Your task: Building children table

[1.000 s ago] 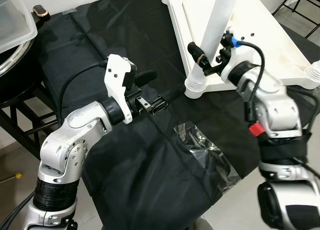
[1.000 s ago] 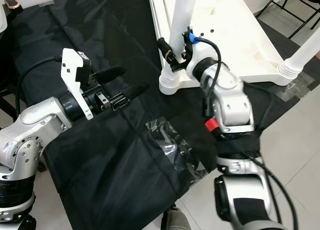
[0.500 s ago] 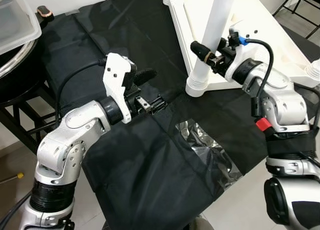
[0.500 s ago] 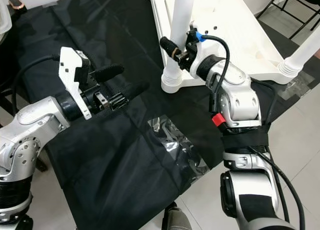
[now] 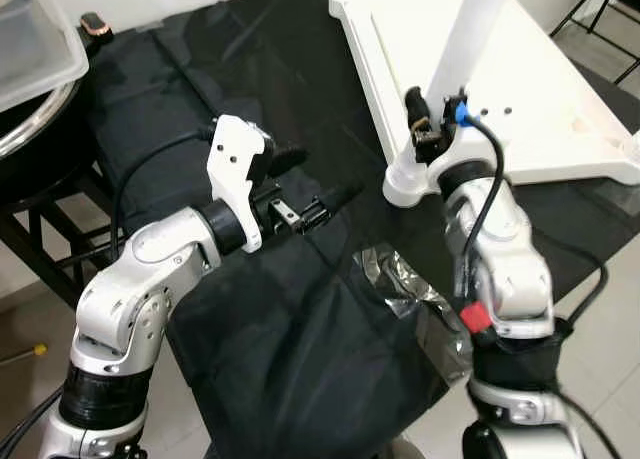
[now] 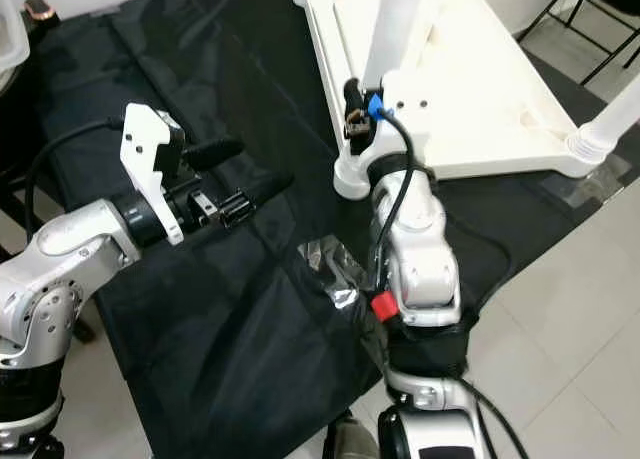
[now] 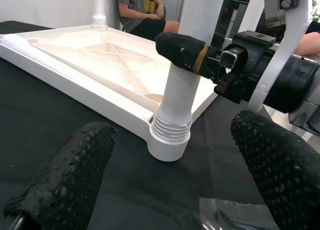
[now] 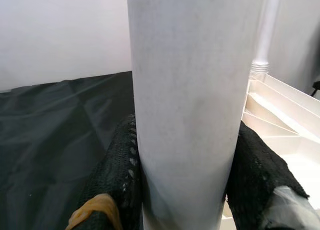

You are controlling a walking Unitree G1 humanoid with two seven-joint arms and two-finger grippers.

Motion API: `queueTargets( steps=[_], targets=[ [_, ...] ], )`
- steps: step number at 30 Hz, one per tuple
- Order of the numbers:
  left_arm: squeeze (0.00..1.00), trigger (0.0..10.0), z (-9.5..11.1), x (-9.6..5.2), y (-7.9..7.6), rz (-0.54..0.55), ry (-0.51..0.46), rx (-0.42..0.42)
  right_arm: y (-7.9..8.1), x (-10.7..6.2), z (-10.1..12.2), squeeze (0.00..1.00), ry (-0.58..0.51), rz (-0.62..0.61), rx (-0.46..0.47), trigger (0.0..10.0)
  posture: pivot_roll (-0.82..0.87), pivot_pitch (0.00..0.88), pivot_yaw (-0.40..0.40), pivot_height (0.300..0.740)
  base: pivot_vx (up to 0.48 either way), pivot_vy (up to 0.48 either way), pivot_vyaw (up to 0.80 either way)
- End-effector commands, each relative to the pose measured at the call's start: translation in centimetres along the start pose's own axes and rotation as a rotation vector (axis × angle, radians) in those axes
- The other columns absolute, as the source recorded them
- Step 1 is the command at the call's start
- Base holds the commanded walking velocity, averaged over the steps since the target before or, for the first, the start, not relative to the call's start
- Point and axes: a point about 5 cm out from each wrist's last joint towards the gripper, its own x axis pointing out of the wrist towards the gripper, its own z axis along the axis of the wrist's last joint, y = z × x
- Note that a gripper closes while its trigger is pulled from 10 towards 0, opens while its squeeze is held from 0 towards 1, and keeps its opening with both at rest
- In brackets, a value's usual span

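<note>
Gripping the white table leg (image 5: 468,49) near its base, the right gripper (image 5: 428,137) has its jaws closed around it. Left wrist view: left gripper (image 7: 175,175) jaws spread, empty, facing the leg's socket on the upturned tabletop (image 7: 95,52). Right wrist view: black fingers (image 8: 112,175) flank the leg.

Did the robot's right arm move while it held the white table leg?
Yes. The right gripper stays clamped on the white plastic table leg, but its elbow swung inward, toward the crinkly clear plastic wrapper on the black cloth.
</note>
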Motion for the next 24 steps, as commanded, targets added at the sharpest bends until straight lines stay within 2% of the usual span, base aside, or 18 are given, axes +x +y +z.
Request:
queueTargets(
  steps=[1, 8, 9, 11, 12, 13, 24],
  targets=[
    [0.0, 10.0, 0.0, 0.0, -0.9, -0.031, -0.005, -0.001, 0.5, -0.4, -4.6, 0.0, 0.246, -0.023, 0.026, 0.0, 0.04, 0.314, -0.02, 0.74, 0.0, 0.0, 0.0],
    [0.0, 10.0, 0.0, 0.1, -1.1, -0.038, -0.007, -0.003, 1.0, 0.1, -4.1, 0.0, 0.233, -0.014, 0.048, 0.0, 0.04, 0.316, -0.022, 0.74, 0.0, 0.0, 0.0],
    [0.0, 10.0, 0.0, 0.1, -1.1, -0.037, -0.007, -0.002, 1.0, 0.1, -4.0, 0.0, 0.234, 0.002, 0.035, 10.0, 0.03, 0.315, -0.019, 0.74, 0.0, 0.0, 0.0],
    [0.0, 10.0, 0.0, 0.1, -1.1, -0.038, -0.01, -0.003, 1.1, 0.0, -3.7, 0.0, 0.219, 0.024, 0.019, 10.0, 0.03, 0.315, -0.018, 0.74, 0.0, 0.0, 0.0],
    [0.0, 10.0, 0.0, 0.2, -1.1, -0.039, -0.011, -0.003, 1.2, -0.2, -3.5, 0.24, 0.207, 0.042, 0.012, 10.0, 0.03, 0.315, -0.016, 0.74, 0.0, 0.0, 0.0],
    [0.0, 10.0, 0.0, 0.2, -1.1, -0.042, -0.012, -0.005, 1.3, -0.2, -2.9, 1.0, 0.18, 0.069, 0.004, 10.0, 0.03, 0.314, -0.015, 0.74, 0.0, 0.0, 0.0],
    [0.0, 10.0, 0.0, 0.2, -1.3, -0.045, -0.014, -0.007, 0.4, 0.8, -0.3, 1.0, 0.064, 0.208, -0.006, 10.0, 0.02, 0.314, -0.015, 0.74, 0.0, 0.0, 0.0]
  ],
)
